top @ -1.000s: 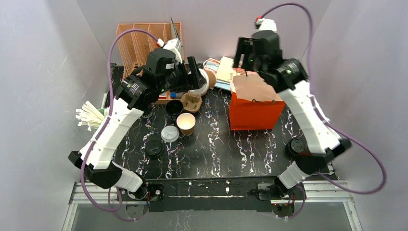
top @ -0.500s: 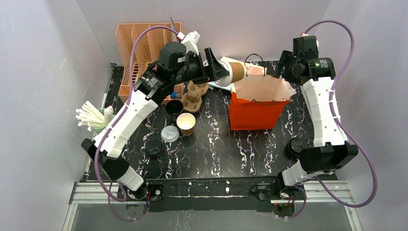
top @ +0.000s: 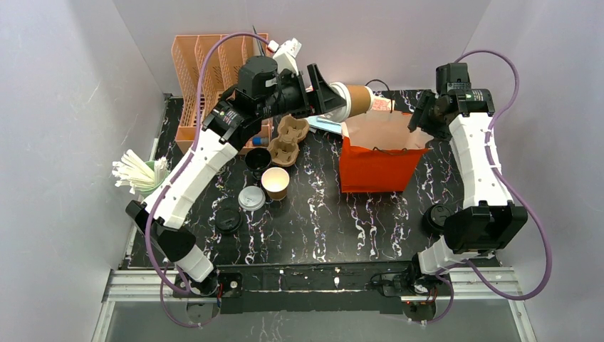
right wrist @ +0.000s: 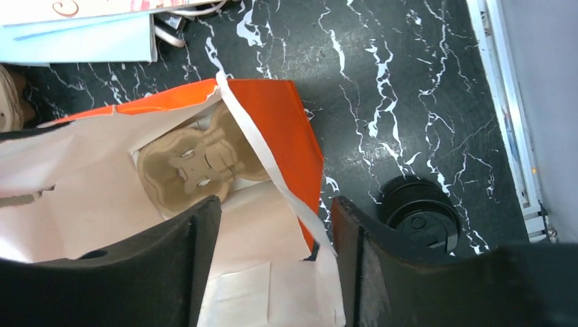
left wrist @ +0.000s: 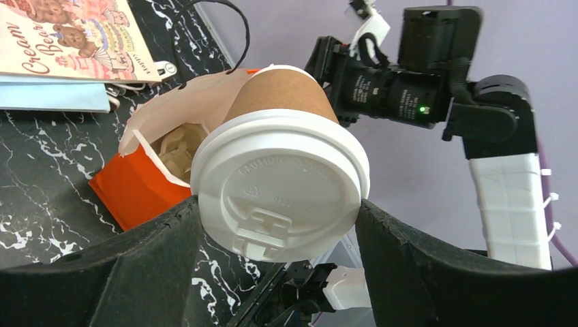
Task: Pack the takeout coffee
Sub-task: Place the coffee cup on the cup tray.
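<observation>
The lidded coffee cup (left wrist: 279, 184), gripped sideways by the left end effector (top: 331, 100), has been swung across to the orange bag (top: 377, 171), whose mouth lies just ahead. The right end effector (right wrist: 276, 225) has been drawn aside, its jaws wide astride the bag's rim. Lowering seems next.

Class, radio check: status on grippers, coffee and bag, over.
Left gripper shut on lidded coffee, held sideways by bag mouth. Right gripper open at bag rim. Carrier inside bag.

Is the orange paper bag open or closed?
Open: the bag mouth is spread, and a cardboard cup tray shows inside.
</observation>
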Controlling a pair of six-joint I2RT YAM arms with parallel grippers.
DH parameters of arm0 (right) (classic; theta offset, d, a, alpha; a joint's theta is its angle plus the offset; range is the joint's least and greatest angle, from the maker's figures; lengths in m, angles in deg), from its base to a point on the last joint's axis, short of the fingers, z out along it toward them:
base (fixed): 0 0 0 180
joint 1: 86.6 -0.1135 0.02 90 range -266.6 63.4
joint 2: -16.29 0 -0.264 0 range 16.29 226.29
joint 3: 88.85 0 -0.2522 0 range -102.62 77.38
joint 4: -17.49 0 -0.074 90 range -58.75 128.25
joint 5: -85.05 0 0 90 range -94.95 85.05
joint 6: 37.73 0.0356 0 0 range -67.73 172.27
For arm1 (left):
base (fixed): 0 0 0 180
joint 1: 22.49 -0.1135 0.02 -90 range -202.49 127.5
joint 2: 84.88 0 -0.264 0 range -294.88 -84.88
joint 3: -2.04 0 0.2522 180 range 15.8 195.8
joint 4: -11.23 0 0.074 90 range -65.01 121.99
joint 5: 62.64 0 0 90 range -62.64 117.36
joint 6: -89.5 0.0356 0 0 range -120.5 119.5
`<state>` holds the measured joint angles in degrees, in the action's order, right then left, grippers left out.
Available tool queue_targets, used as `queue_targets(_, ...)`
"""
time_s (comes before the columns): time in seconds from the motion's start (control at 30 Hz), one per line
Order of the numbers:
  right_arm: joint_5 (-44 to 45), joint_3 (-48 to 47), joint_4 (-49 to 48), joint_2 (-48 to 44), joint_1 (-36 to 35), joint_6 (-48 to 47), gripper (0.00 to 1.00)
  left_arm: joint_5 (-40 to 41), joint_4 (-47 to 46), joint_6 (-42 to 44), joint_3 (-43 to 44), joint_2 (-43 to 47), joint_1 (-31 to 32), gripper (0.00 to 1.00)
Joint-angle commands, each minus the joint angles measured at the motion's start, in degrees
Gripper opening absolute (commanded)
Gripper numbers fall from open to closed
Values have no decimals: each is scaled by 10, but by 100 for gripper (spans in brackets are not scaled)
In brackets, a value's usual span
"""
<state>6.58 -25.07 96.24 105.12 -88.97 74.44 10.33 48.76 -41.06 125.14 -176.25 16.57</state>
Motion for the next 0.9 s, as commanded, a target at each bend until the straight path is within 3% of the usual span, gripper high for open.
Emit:
queue_targets(0.0, -49, 21, -17, -2, -1, -1, 62, -13, -7, 11, 30, -2, -1, 58)
queue_targets(0.1, -76, 36, -24, -5, -17, -10, 45, -8, 6, 24, 35, -1, -1, 57)
queue_targets(0.37, -61, 31, 11, -26, -141, 17, 2, 4, 97, 86, 102, -16, -2, 57)
queue_targets(0.73, -105, 71, 66, -94, -216, 36, 1, -14, 230, 151, 162, -17, -2, 57)
queue_targets(0.83, -81, 90, 54, -115, -215, 49, 21, -20, 260, 168, 173, -20, -2, 57)
queue_targets(0.87, -74, 92, 48, -116, -216, 52, 31, -20, 271, 172, 175, -22, -1, 57)
